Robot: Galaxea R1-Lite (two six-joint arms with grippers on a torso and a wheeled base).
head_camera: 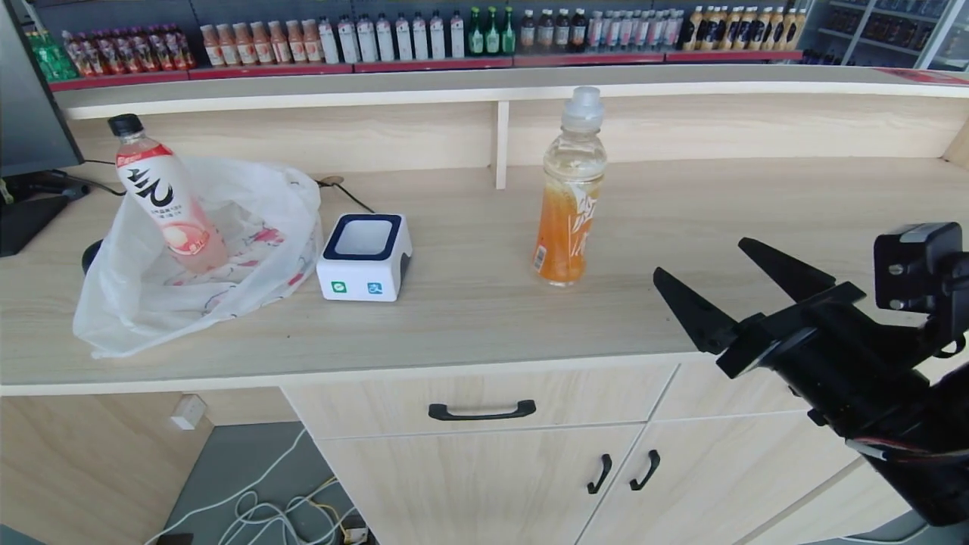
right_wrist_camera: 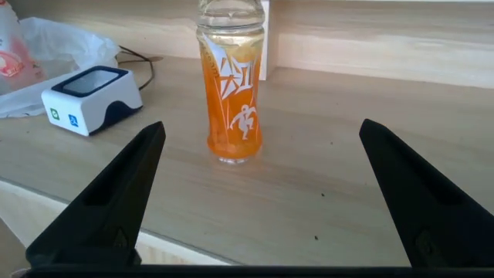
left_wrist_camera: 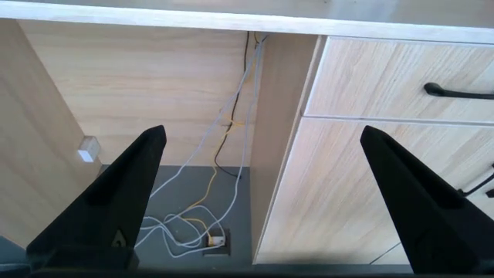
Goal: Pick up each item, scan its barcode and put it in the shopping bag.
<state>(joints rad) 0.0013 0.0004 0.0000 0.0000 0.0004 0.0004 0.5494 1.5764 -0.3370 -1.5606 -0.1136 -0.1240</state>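
An orange drink bottle [head_camera: 569,204] with a clear cap stands upright in the middle of the counter; it is also the bottle [right_wrist_camera: 230,93] in the right wrist view. My right gripper [head_camera: 708,276] hovers open over the counter's front edge, to the right of the bottle and apart from it. A pink drink bottle [head_camera: 168,200] leans inside the white plastic shopping bag [head_camera: 250,250] at the left. The white barcode scanner [head_camera: 365,257] sits between bag and orange bottle. My left gripper [left_wrist_camera: 262,205] is open below counter level, facing the cabinet front.
A raised wooden ledge [head_camera: 500,98] runs along the counter's back, with shelves of bottles behind. A monitor base [head_camera: 30,212] and cable lie at far left. Drawers with a black handle [head_camera: 481,412] sit under the counter. Loose cables [left_wrist_camera: 193,224] lie on the floor.
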